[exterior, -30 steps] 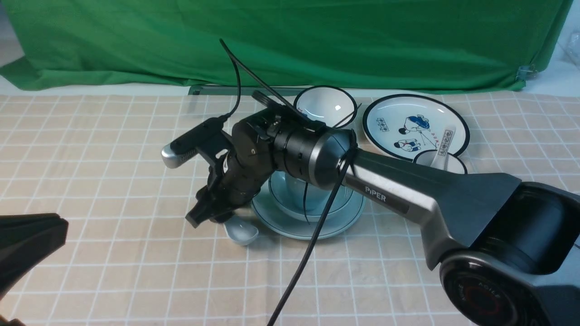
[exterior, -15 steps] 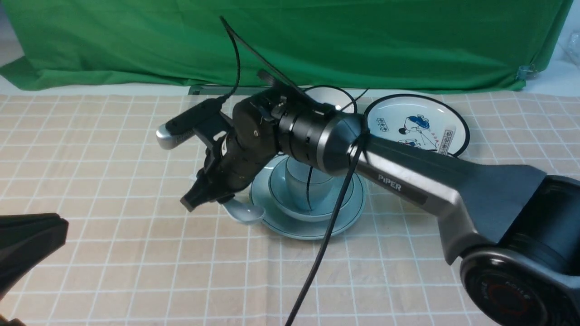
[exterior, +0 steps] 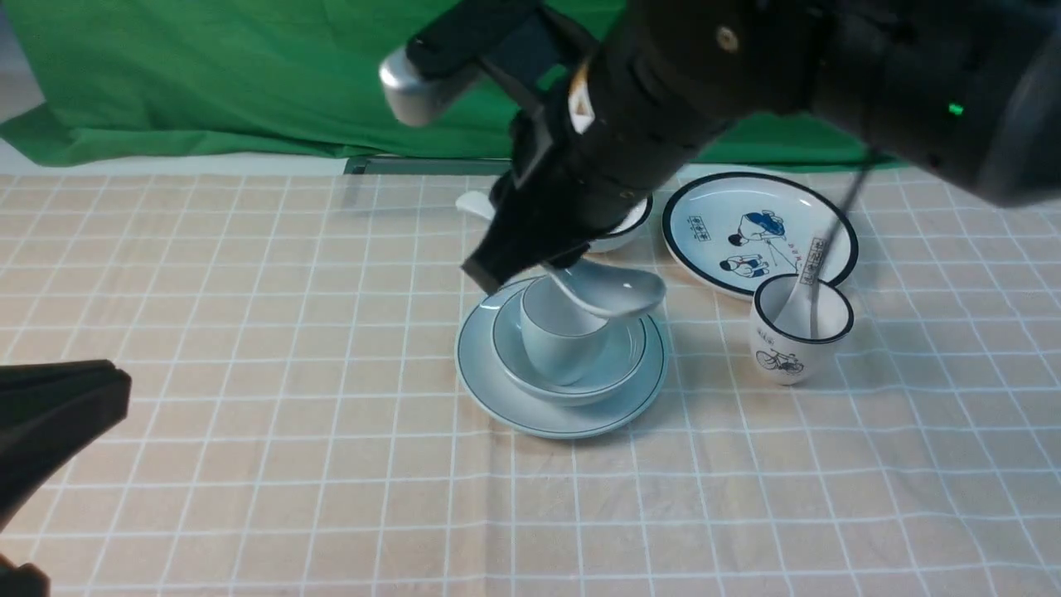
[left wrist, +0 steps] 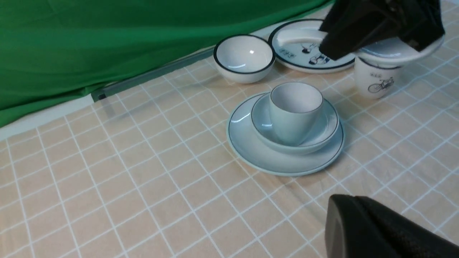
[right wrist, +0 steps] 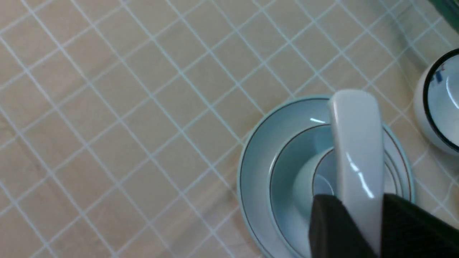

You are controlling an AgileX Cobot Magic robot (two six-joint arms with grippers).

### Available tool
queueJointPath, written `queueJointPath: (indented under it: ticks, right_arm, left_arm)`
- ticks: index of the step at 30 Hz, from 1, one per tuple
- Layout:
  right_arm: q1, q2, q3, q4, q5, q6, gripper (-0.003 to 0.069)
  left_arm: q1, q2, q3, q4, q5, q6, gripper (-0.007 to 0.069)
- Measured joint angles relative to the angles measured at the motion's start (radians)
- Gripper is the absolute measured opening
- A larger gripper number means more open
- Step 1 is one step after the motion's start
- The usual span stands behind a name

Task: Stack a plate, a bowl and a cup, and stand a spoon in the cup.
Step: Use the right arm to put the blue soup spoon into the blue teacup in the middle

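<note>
From here I see free worktop point(exterior: 249, 414) left of the plate point(exterior: 572, 421); on its right, the patterned cup point(exterior: 796, 352) blocks my way.

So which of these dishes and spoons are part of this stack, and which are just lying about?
Part of the job:
- plain plate
- plain bowl
- plain cup
- plain spoon

Lying about:
- cartoon plate
- black-rimmed bowl
- bicycle cup
- spoon in it
</note>
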Motion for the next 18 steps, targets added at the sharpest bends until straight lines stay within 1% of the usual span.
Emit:
queueJointPath:
  ticks: [1, 2, 3, 4, 5, 6, 7, 9, 11, 12, 13, 18]
  right_arm:
    - [-0.002, -0.008, 0.018, 0.000, -0.023, 0.000, 0.0181]
    - [-0.023, -0.068, 0.178, -0.004, -0.269, 0.053, 0.0181]
    - [-0.040, -0.086, 0.244, -0.005, -0.393, 0.080, 0.0181]
    - [-0.047, -0.091, 0.275, -0.005, -0.458, 0.093, 0.0181]
    - [-0.080, -0.100, 0.390, -0.006, -0.716, 0.145, 0.0181]
    - [-0.084, -0.100, 0.404, -0.006, -0.749, 0.157, 0.0181]
    - [-0.109, -0.089, 0.486, -0.006, -0.958, 0.193, 0.0181]
    - [-0.154, -0.051, 0.567, -0.006, -1.208, 0.251, 0.0181]
    - [-0.177, -0.013, 0.590, -0.006, -1.332, 0.274, 0.0181]
    - [-0.178, -0.008, 0.590, -0.006, -1.332, 0.276, 0.0181]
    - [-0.186, 0.028, 0.590, -0.006, -1.395, 0.277, 0.0181]
    - [-0.188, 0.126, 0.589, -0.016, -1.519, 0.274, 0.0181]
  left_arm:
    - [0.000, 0.000, 0.000, -0.001, -0.002, 0.000, 0.0001]
    - [0.000, 0.000, 0.000, -0.001, -0.022, 0.000, 0.0001]
    - [0.000, 0.000, 0.000, -0.001, -0.030, 0.001, 0.0001]
    - [0.000, 0.000, 0.000, -0.001, -0.032, 0.001, 0.0001]
    - [0.000, 0.000, 0.000, -0.001, -0.044, 0.001, 0.0001]
    - [0.000, 0.000, 0.000, -0.001, -0.044, 0.001, 0.0001]
    - [0.000, 0.000, 0.000, -0.001, -0.048, 0.001, 0.0001]
    - [0.000, 0.000, 0.000, -0.001, -0.050, 0.001, 0.0001]
    - [0.000, 0.000, 0.000, -0.002, -0.051, 0.001, 0.0001]
    - [0.000, 0.000, 0.000, -0.002, -0.051, 0.001, 0.0001]
    - [0.000, 0.000, 0.000, -0.002, -0.054, 0.001, 0.0001]
    - [0.000, 0.000, 0.000, -0.002, -0.066, 0.001, 0.0001]
